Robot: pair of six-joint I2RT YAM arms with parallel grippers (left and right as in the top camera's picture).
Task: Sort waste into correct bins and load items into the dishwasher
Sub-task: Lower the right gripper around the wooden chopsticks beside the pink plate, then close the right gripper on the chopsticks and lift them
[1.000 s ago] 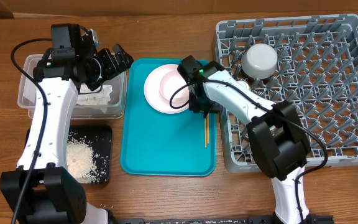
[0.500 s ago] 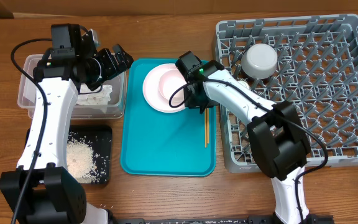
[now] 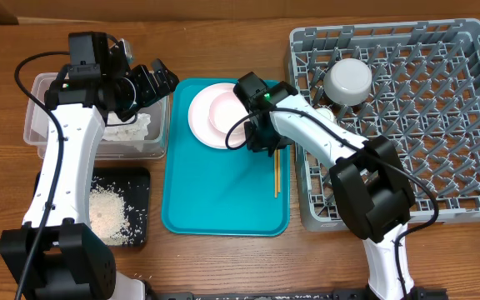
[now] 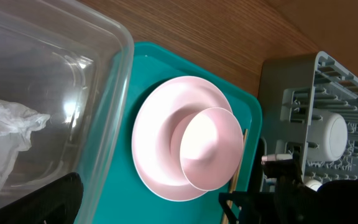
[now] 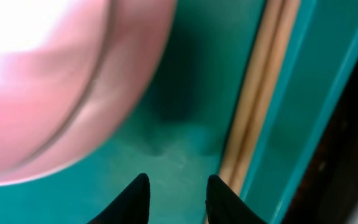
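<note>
A round pink plate (image 3: 200,117) lies at the far end of the teal tray (image 3: 223,200) with a pink bowl (image 3: 223,112) on it. My right gripper (image 3: 262,143) hangs low over the tray just right of the plate (image 5: 55,81), open, with only teal surface between its fingertips (image 5: 137,198). The two chopsticks (image 3: 277,173) lie along the tray's right rim, just inside it. My left gripper (image 3: 155,82) stands wide open above the clear tub's (image 3: 36,125) right edge, holding nothing. White tissue (image 3: 127,129) lies in the tub. Rice fills the black tray (image 3: 136,185).
The grey dish rack (image 3: 440,142) fills the right side, and an upturned white bowl (image 3: 347,80) sits at its far left. In the left wrist view the plate (image 4: 157,137) and bowl (image 4: 210,146) lie between the tub (image 4: 114,74) and the rack (image 4: 291,81).
The pink plate with its bowl has slid slightly left on the tray, and my right gripper has shifted a little left with it. The left arm has not moved.
</note>
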